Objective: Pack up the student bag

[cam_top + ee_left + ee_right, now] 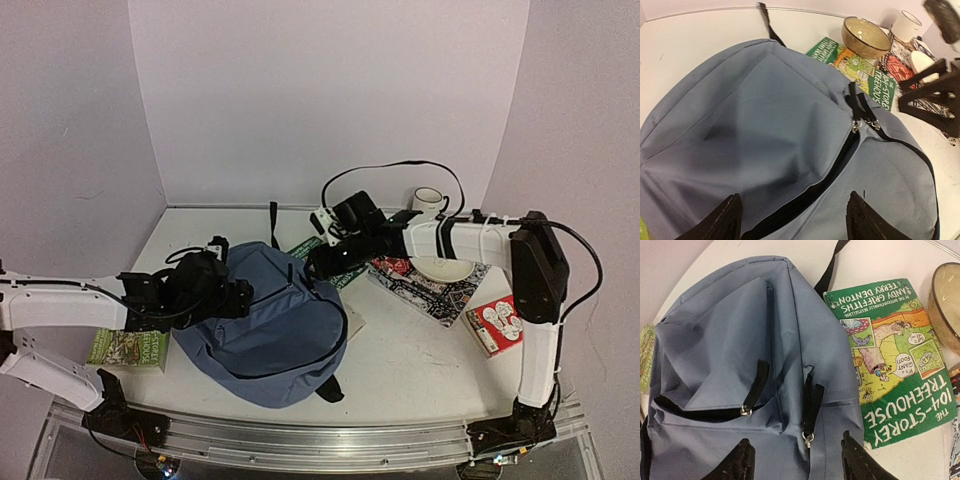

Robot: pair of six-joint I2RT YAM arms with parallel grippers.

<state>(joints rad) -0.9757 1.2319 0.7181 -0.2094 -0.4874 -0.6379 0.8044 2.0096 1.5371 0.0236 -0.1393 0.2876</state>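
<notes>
The student bag (270,320) lies on the table (420,360), touching a green book (890,360) titled "The 104-Storey Treehouse", by Andy Griffiths and Terry Denton. The left claw (793,200) and right claw (797,440) both hang spread above the bag, pinching nothing.

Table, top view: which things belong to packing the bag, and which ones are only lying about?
Job, likely: bag; left gripper and right gripper, both open over it; Treehouse book, green book, patterned book; perhaps the red box.
Lying about, likely: bowl, mug, white dish.
</notes>
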